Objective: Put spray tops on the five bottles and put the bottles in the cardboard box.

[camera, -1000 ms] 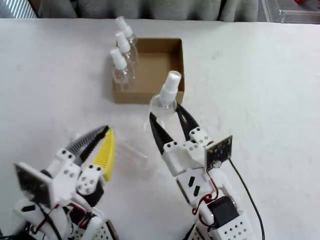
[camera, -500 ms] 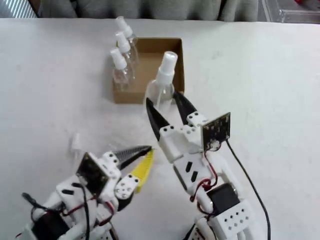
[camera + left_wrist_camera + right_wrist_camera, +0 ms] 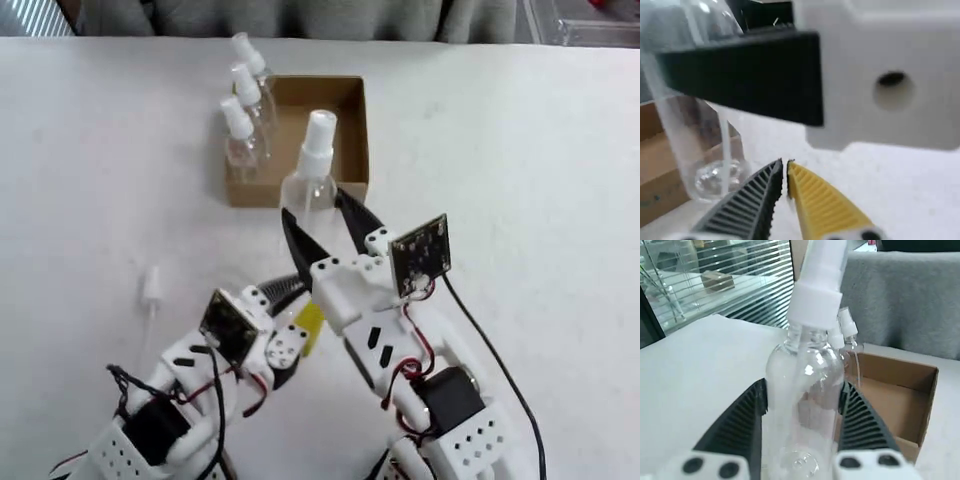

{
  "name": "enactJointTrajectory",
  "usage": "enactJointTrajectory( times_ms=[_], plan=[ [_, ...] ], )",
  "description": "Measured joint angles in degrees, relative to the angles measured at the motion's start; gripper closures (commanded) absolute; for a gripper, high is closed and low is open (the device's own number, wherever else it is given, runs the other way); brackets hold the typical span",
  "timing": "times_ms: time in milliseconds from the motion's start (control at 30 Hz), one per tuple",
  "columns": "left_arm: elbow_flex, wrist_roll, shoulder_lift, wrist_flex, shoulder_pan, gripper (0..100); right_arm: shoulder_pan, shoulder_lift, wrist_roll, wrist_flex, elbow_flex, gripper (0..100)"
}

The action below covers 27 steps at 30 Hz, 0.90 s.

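Yellow and black, the left gripper (image 3: 785,169) has its jaws pressed together on nothing, with the tips low over the table (image 3: 520,150) and just beside the right gripper (image 3: 312,208). That closeness is the first hazard I see: a knock between the two arms could jolt the hold. Off to one side, a loose spray top (image 3: 152,288) lies on the table, well apart from both. The right gripper's jaws pinch the bottle (image 3: 802,365) high on its round body. It stands upright with its own spray head (image 3: 319,134) fitted. With clear, smooth plastic under a tall white head, it looks slick and top-heavy, so it could tilt or slide in the pinch. It sits just at the near wall of the cardboard box (image 3: 335,100), and if it goes in too low, its base could catch that wall. Farther in, three capped bottles (image 3: 243,115) stand along one side of the box, and a wide swing could topple them.
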Motion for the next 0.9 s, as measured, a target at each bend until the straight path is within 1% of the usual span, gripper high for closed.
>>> enactJointTrajectory(
  times_ms=[100, 200, 367, 500, 667, 900],
  plan=[
    [0.0, 0.0, 0.0, -2.11, -3.16, 98, -0.09, 0.0, 0.0, 2.9, 0.0, 98.4],
    [0.0, 0.18, -0.09, -2.64, -4.4, 98, 0.09, 0.0, 0.0, 4.48, 0.0, 98.4],
    [2.9, 0.09, -0.35, -3.34, -4.57, 98, 0.18, -2.02, 0.0, 8.26, 0.0, 98.4],
    [4.57, 0.09, -0.09, -6.42, -4.48, 98, 0.09, -8.09, 0.0, 10.73, 0.0, 98.4],
    [5.19, 0.18, -0.09, -7.12, -4.48, 98, -1.58, -10.99, 0.0, 15.03, -0.26, 98.4],
    [6.15, 0.26, 0.0, -7.3, -4.57, 98, -2.02, -11.69, 0.0, 15.82, -0.26, 98.4]
  ],
)
